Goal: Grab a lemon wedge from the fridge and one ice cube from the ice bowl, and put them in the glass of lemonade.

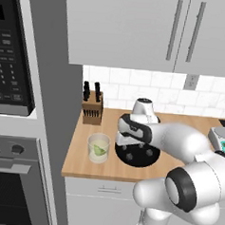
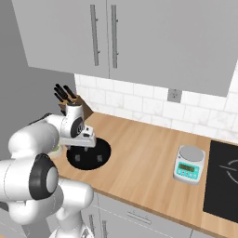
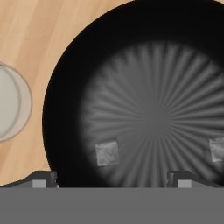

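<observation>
jaws stand wide apart, the gripper [image 3: 111,178] hanging empty over the ice bowl [image 3: 70,87], ice cubes [image 3: 107,153] below. the glass of lemonade [image 1: 98,148] sits just beside the bowl, a lemon wedge [image 1: 100,150] in it.

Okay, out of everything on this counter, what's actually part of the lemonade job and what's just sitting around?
Part of the job:
- glass of lemonade, lemon wedge already inside
- ice bowl
- ice cubes
- gripper, open above the bowl

Just sitting around:
- knife block
- kitchen scale
- stovetop
- oven
</observation>
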